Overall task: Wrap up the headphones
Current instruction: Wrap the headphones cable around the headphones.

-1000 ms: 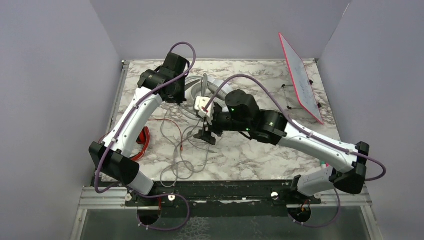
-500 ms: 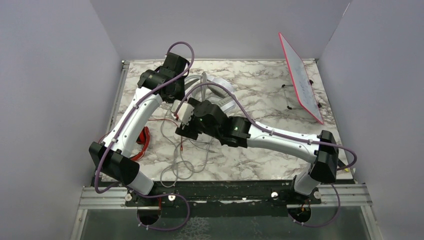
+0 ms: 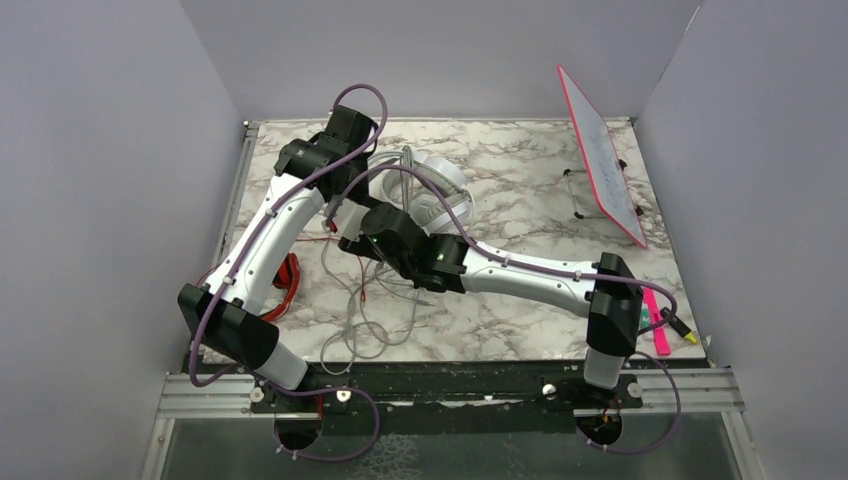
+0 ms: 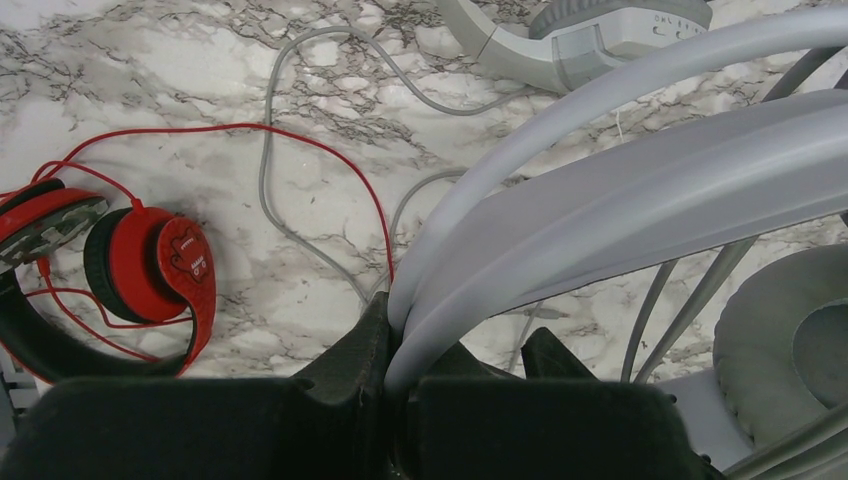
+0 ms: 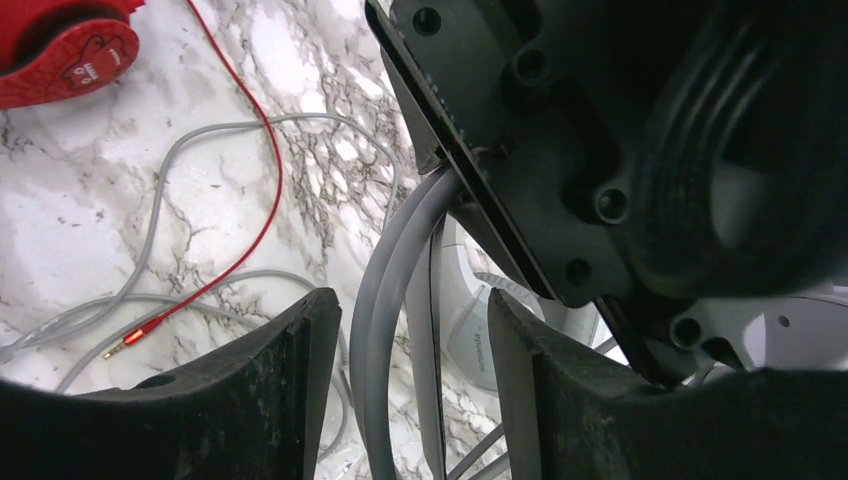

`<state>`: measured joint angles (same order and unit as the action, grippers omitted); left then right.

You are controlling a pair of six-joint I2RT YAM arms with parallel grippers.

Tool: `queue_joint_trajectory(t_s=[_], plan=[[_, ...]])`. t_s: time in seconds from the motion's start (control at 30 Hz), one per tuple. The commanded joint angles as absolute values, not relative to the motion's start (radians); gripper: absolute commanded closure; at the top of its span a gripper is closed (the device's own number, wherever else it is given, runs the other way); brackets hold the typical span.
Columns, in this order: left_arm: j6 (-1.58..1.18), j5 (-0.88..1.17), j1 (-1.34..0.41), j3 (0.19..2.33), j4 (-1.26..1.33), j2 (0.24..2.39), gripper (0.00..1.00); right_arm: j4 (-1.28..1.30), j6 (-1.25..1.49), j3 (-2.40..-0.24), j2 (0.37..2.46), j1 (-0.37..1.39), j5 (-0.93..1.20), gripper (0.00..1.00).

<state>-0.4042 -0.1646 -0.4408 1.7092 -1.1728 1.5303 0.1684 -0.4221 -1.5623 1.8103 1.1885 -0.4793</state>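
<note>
left gripper [image 4: 395, 345] closed tight on the looped cable of the light grey headset [image 4: 620, 200], far centre of the marble table [image 4: 200, 60]. right gripper [image 5: 410, 375] jaws apart, straddling that cable, no grip seen. red-and-black headset [image 4: 150, 270] lies at left, its red cable [image 4: 330, 150] loose.

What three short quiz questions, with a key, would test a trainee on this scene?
1. True or false: the left fingers are shut on the grey cable.
2. Which lies on the table, held by no fingers? A red-and-black headphones, B blue mug, C green box.
3. Fill in: the right fingers stand ____, one on either side of that cable.
Key: 1 true; 2 A; 3 open.
</note>
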Motion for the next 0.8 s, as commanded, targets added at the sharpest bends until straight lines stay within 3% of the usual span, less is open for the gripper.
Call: queue_joint_trajectory(t_s=[0.0,0.13,0.37,0.63,0.77], plan=[[-0.424,-0.099,-0.445,1.744,-1.15,1.499,1.0,0.111,-0.437,-1.571,1.852,1.189,-0.552,0.42],[-0.421,-0.089,-0.445,1.755,-1.151,1.498,1.0,0.104,-0.44,-1.565,1.86,1.189,-0.561,0.56],[-0.405,-0.065,-0.445,1.767,-1.146,1.489,1.0,0.144,-0.445,-1.559,1.806,1.187,-0.445,0.98],[-0.362,-0.005,-0.445,1.685,-1.066,1.452,1.0,0.478,-0.401,-1.743,1.789,1.187,-0.281,0.99],[-0.353,-0.002,-0.445,1.648,-1.006,1.427,0.81,0.52,-0.339,-1.751,1.733,1.187,-0.21,0.99]])
